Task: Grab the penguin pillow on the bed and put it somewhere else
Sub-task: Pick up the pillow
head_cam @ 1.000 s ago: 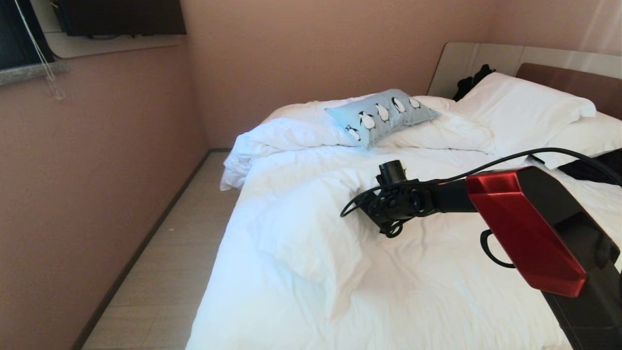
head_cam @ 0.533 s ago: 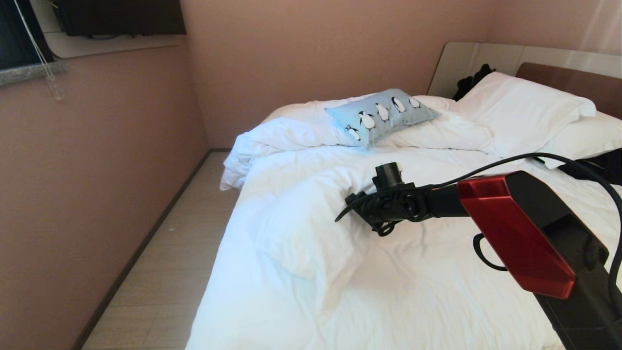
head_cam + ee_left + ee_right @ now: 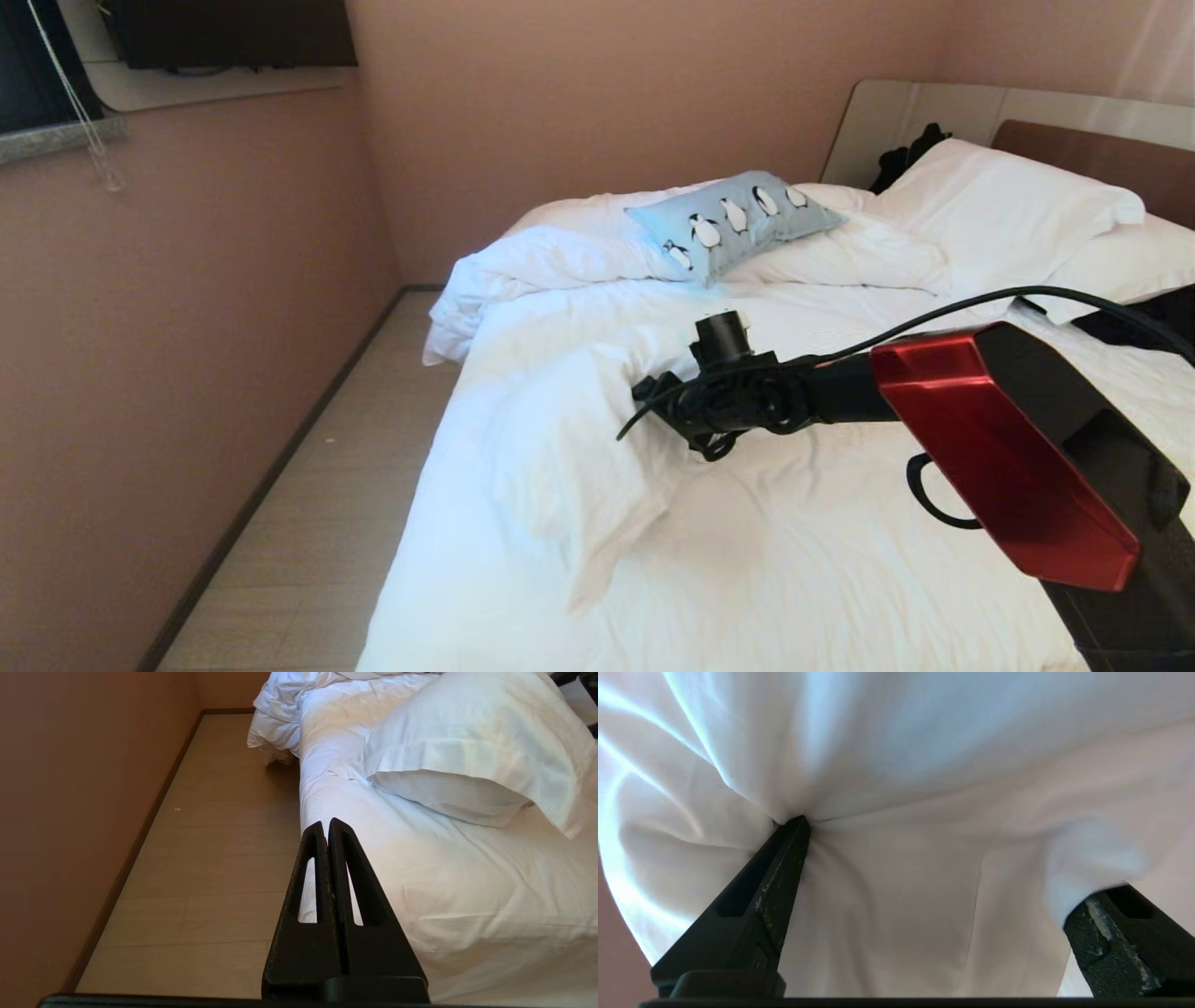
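Dusty-pink walls (image 3: 579, 103) meet a pale wood-plank floor (image 3: 308, 523) along a dark skirting board (image 3: 271, 485), with a grey window ledge (image 3: 56, 140) and hanging blind cord (image 3: 79, 112) high on the left wall.

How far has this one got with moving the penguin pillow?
Done: nothing yet. The penguin pillow lies untouched on the rumpled duvet near the head of the bed.
In hand: the right gripper is open, its fingers pressed into white bedding well short of the pillow.
Left: reach the pillow, grip it, lift it, set it elsewhere. The left gripper is shut, parked beside the bed.
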{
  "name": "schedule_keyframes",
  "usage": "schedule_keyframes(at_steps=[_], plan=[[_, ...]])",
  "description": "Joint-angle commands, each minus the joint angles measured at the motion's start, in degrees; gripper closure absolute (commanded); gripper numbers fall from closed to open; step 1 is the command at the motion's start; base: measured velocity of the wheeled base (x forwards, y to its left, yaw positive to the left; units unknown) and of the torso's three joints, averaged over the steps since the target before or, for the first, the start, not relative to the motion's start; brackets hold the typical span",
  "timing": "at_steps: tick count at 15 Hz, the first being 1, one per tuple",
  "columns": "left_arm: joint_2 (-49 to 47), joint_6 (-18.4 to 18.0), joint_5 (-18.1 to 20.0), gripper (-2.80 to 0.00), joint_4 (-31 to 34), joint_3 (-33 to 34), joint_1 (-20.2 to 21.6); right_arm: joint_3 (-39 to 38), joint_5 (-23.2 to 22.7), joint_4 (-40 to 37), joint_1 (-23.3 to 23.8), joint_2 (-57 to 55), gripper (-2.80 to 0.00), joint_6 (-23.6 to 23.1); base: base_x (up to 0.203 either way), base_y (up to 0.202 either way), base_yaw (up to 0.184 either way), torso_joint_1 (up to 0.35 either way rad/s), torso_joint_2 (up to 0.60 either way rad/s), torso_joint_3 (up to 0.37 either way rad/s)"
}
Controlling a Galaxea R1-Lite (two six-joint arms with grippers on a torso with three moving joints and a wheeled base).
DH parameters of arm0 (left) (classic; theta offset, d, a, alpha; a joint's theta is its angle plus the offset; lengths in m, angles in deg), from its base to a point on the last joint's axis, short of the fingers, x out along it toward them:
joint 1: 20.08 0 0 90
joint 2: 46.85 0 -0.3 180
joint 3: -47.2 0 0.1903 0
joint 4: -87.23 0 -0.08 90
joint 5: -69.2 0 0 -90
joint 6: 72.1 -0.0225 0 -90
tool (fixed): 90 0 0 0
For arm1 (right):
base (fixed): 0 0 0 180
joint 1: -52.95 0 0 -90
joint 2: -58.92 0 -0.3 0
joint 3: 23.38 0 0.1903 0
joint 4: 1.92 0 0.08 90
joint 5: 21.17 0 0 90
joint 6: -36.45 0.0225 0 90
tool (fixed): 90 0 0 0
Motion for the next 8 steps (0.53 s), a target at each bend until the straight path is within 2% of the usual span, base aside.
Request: schedule_keyframes(at_steps=[1,8], plan=[[0.02,0.03,-0.05,0.0,0.0,0.08,0.01,2.35,-0.02,-0.16,-0.08,-3.6,-2.8,-0.4,0.0,0.0,0.0,0.0,0.0,0.0],[0.02,0.03,-0.05,0.0,0.0,0.0,0.01,2.68,0.0,0.17,-0.17,-5.22,-2.8,-1.94,0.0,0.0,0.0,0.0,0.0,0.0]])
